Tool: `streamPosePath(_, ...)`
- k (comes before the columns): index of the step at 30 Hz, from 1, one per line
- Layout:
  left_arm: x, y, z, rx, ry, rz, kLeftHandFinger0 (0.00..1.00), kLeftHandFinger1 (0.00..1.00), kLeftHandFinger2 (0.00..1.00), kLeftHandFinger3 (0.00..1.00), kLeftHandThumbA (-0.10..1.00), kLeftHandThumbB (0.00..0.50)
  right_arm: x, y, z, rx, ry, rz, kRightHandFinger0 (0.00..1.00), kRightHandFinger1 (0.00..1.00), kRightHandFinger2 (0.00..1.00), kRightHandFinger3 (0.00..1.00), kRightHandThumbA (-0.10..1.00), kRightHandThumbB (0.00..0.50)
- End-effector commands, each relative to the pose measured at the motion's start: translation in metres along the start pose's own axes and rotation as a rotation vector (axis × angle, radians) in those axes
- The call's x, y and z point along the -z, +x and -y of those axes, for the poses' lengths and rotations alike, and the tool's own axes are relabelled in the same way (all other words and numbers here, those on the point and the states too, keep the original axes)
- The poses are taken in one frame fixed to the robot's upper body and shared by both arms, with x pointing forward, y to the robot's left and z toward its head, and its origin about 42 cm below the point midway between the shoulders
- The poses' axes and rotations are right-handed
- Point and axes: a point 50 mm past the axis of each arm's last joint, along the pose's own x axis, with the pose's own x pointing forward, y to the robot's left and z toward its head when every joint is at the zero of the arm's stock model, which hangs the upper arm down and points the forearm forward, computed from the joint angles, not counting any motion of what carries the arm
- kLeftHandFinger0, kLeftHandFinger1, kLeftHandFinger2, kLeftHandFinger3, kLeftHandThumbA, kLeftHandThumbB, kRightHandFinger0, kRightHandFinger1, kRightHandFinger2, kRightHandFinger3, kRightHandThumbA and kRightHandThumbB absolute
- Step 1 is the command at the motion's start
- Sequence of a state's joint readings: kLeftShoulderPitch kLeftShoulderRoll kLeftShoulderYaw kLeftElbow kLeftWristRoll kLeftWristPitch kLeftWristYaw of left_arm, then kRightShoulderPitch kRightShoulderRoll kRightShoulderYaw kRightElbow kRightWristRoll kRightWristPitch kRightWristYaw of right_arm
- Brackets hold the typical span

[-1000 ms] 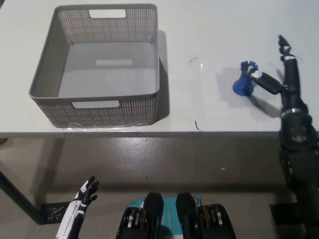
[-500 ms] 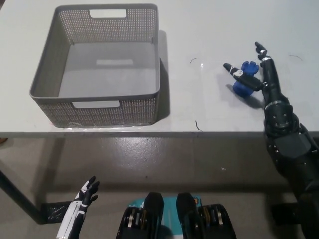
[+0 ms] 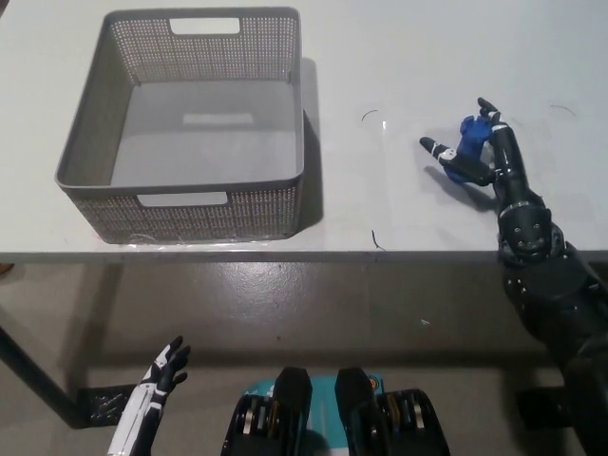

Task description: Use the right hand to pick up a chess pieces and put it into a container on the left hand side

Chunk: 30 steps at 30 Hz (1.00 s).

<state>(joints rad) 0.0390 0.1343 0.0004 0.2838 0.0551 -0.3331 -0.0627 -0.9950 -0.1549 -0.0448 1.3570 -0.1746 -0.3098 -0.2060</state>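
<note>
Grasp step: the black right hand (image 3: 475,152) is open around the blue chess piece (image 3: 468,142) on the table (image 3: 399,57). Next, grip it and carry it left to the grey basket (image 3: 95,185). The white left hand (image 3: 163,370) rests low, fingers apart.

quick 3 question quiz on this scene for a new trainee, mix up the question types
1. True or false: the blue chess piece already lies inside the grey basket.
2. Which hand is at the chess piece? A) the white left hand B) the black right hand C) a person's hand
3. Fill in: the basket stands on the white table, to the picture's ____ of the chess piece.

Key:
1. False. The piece is between the open right hand's thumb and fingers on the table, well apart from the basket, which holds nothing.
2. B. The left hand rests low, below the table edge.
3. left
</note>
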Motion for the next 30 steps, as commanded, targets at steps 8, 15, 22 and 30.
streamPosePath(8, -0.013, 0.010, -0.004, -0.008, -0.001, 0.083, 1.00, 1.00, 1.00, 1.00, 1.00, 0.134, -0.027, 0.020, 0.028, 0.183, 0.344, -0.123, 0.00, 0.10, 0.27, 0.11, -0.08, 0.277)
streamPosePath(15, -0.016, 0.013, -0.006, -0.002, 0.011, 0.091, 1.00, 1.00, 1.00, 1.00, 1.00, 0.133, -0.037, 0.020, 0.021, 0.215, 0.411, -0.045, 0.00, 0.26, 0.62, 0.52, -0.10, 0.127)
streamPosePath(22, -0.017, 0.016, -0.007, -0.003, 0.008, 0.098, 1.00, 1.00, 1.00, 1.00, 1.00, 0.153, -0.047, 0.024, 0.026, 0.251, 0.478, -0.036, 0.00, 0.29, 0.65, 0.58, -0.10, 0.140)
streamPosePath(30, -0.016, 0.017, -0.007, -0.001, 0.005, 0.095, 1.00, 1.00, 1.00, 1.00, 1.00, 0.157, -0.063, 0.028, 0.026, 0.270, 0.521, 0.004, 0.00, 0.32, 0.71, 0.66, -0.10, 0.130)
